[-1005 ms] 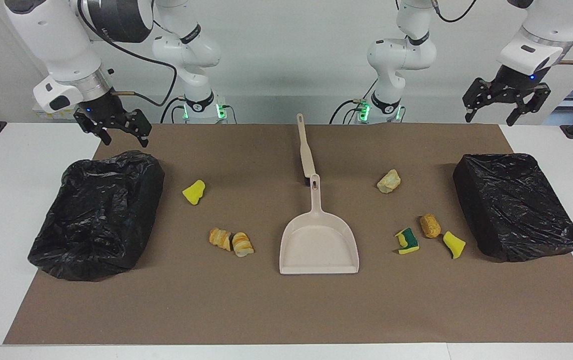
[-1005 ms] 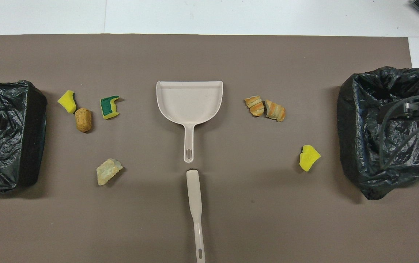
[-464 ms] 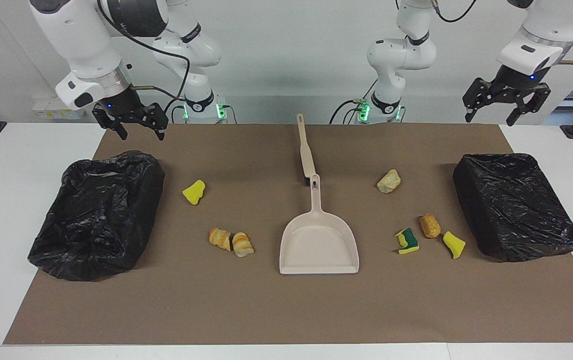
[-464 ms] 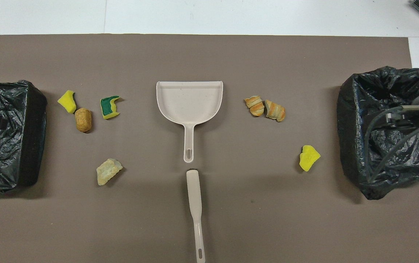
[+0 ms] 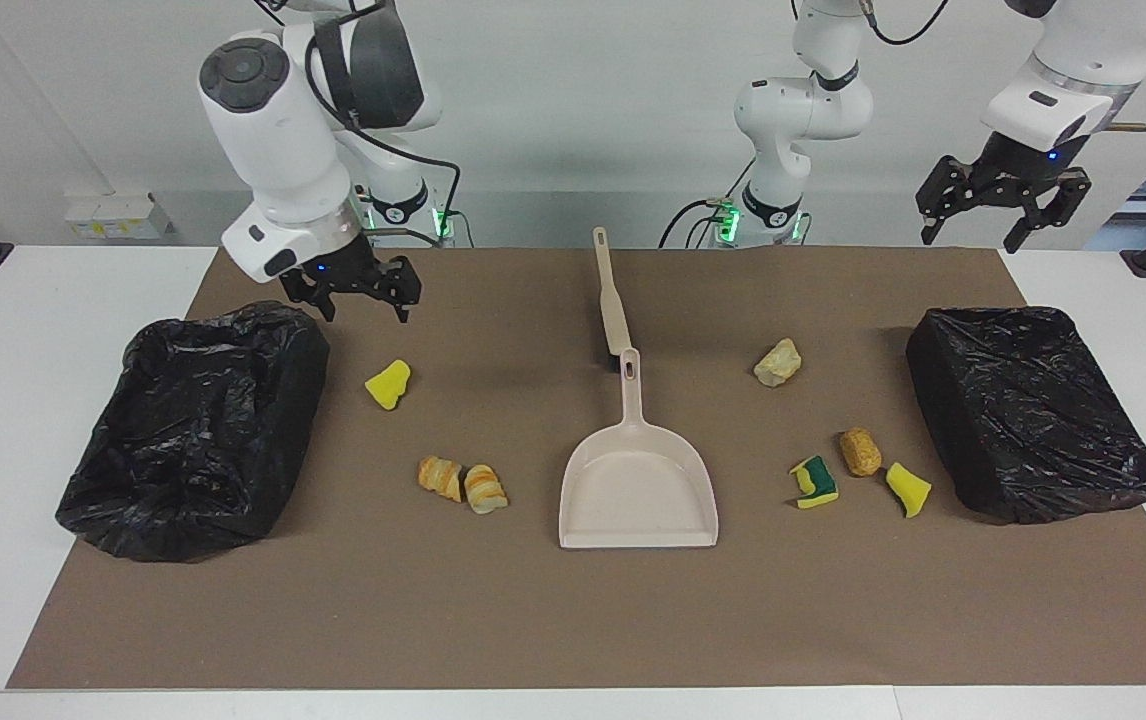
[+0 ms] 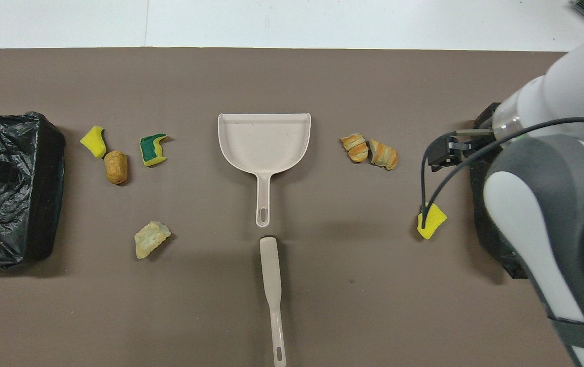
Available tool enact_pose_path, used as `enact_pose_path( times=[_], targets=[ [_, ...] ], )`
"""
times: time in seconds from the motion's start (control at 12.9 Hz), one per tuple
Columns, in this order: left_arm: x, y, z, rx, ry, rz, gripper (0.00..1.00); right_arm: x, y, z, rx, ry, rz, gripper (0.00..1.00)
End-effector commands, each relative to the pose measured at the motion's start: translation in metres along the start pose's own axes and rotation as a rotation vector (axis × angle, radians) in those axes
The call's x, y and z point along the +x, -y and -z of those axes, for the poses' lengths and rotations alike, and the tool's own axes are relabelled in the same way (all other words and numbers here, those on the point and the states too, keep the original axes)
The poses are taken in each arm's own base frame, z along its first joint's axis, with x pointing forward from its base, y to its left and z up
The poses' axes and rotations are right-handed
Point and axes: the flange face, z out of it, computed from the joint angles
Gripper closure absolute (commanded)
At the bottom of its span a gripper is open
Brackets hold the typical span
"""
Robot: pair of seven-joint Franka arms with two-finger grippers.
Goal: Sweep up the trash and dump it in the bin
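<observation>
Facing cam: high, across table, looks at robots at 12 o'clock. Overhead cam: steep down from robots' end (half-turn apart). Both share brown mat [image 5: 573, 620] w/ dustpan [image 5: 638, 490].

We can read no text, label or number anywhere here. We find no brand or sign either.

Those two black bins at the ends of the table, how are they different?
The bin at the right arm's end is open, its bag slumped and crumpled inside. The bin at the left arm's end looks boxy, with plastic stretched flat over its top. Both are lined in shiny black plastic and stand on the brown mat.
</observation>
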Motion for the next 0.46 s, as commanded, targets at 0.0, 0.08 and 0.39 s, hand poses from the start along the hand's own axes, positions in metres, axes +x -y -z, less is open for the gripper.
enact_pose_path(
  times=[0.0,0.08,0.39],
  targets=[
    [-0.017,-0.020,-0.012,-0.053,0.016,-0.020,0.00,0.020,0.046,-0.023,0.020,-0.046,-0.020,0.00],
    [-0.023,-0.032,-0.018,-0.058,0.016,-0.030,0.00,0.023,0.068,-0.036,0.026,-0.057,-0.017,0.00],
    [-0.055,-0.108,-0.066,-0.070,0.050,-0.012,0.00,0.015,0.155,-0.084,0.074,-0.055,-0.038,0.00]
  ],
)
